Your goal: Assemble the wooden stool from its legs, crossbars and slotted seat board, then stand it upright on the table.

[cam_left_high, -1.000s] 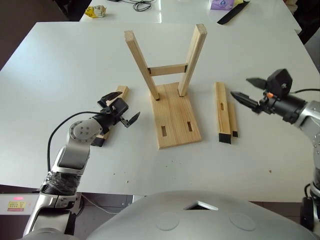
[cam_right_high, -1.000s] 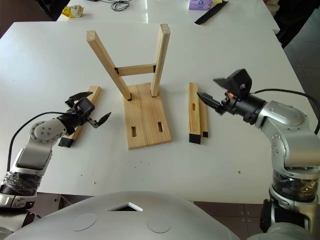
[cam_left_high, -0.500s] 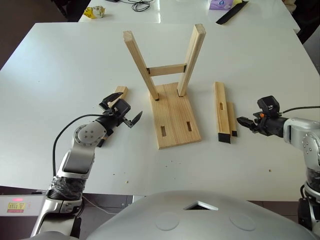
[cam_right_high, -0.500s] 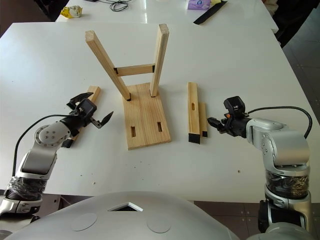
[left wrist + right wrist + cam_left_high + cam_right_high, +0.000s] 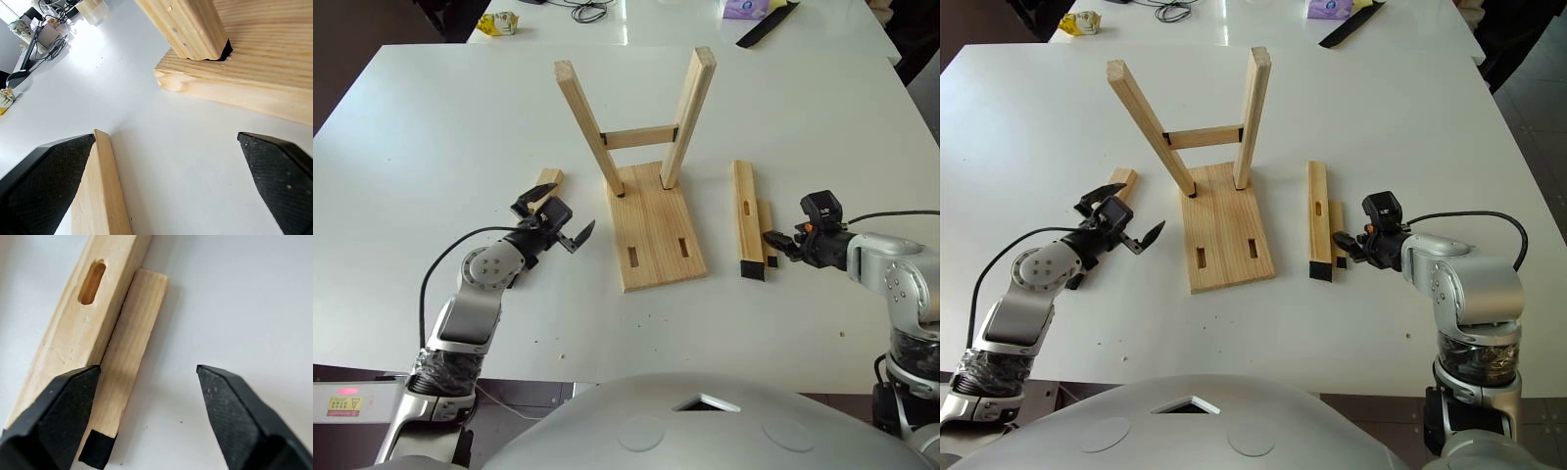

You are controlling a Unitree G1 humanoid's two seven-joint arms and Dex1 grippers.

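Fingers spread at the near end of the crossbar (image 5: 131,347), which lies flush against a loose leg (image 5: 83,323), the right end effector (image 5: 1342,242) may pinch both pieces on closing, while the left end effector (image 5: 558,212) gapes beside another leg (image 5: 546,181).

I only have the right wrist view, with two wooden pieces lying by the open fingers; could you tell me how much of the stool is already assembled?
Observer: Two legs stand in the far slots of the seat board, joined by one crossbar.
Operator: Thank you. Are the slots nearer the robot filled?
Observer: No, both near slots are empty.
Operator: And where is the other arm, please?
Observer: The left gripper is open, just left of the seat board, with one finger beside a loose wooden piece lying on the table.
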